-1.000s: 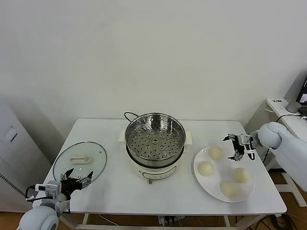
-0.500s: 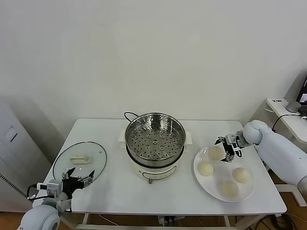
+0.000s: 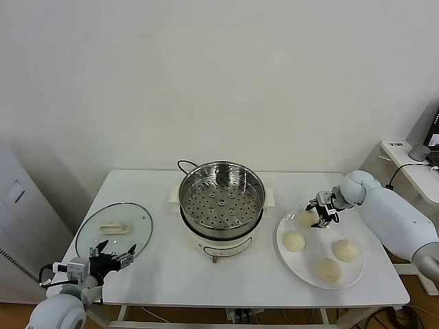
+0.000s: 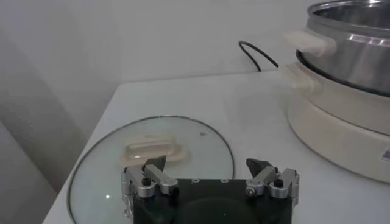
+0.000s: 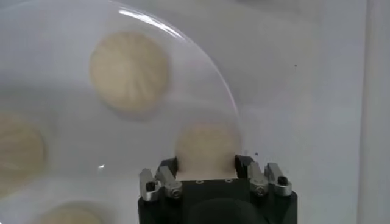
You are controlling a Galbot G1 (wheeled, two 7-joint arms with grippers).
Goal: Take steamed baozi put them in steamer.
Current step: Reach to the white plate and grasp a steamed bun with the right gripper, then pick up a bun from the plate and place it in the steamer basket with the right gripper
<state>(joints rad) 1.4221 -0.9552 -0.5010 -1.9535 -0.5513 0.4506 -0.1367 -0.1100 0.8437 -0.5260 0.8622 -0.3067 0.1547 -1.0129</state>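
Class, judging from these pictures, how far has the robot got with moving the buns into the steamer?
Done: nothing; the steamer tray is bare. In hand: the right gripper has its fingers around the far bun on the plate. Left: lift it across, then the other three buns. The left gripper waits open by the lid.

White, rounded arms ending in black and silver grippers.

Smooth glossy white shells covered the right arm (image 3: 394, 216), bulging to a ball at the wrist; a similar white dome showed at the left arm (image 3: 58, 312). Carried a boxy black body on the left gripper (image 4: 209, 176), with bare-metal finger mounts, dark round screw heads and black pointed fingers (image 4: 153, 164). Showed the same black housing, silver brackets and screws on the right gripper (image 5: 206, 164). Trailed thin dark cables beside the left wrist.
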